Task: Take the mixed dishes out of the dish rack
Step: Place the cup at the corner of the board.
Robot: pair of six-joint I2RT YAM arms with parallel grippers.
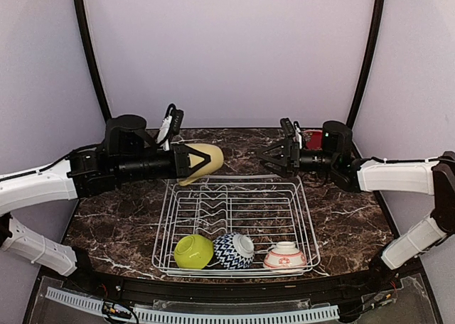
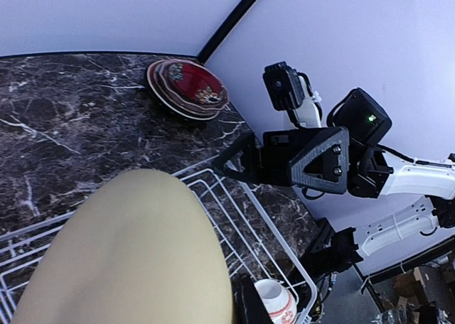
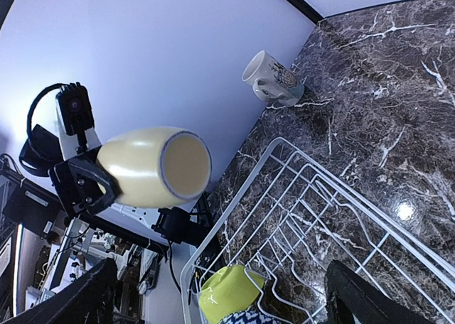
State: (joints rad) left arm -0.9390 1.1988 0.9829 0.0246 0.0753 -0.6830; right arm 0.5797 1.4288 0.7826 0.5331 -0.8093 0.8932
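Note:
My left gripper (image 1: 201,160) is shut on a yellow mug (image 1: 204,158), held on its side above the far left corner of the white wire dish rack (image 1: 302,209). That mug (image 2: 128,253) fills the lower left of the left wrist view, and its base faces the right wrist camera (image 3: 153,166). My right gripper (image 1: 274,157) stands open and empty over the rack's far right corner. A lime bowl (image 1: 193,251), a navy-zigzag bowl (image 1: 234,249) and a pink-white bowl (image 1: 285,256) lie along the rack's near side.
A stack of plates with a red one on top (image 2: 188,88) sits on the marble table at the far right. A cream mug (image 3: 274,79) lies at the far left corner by the wall. Black frame poles run up both back corners.

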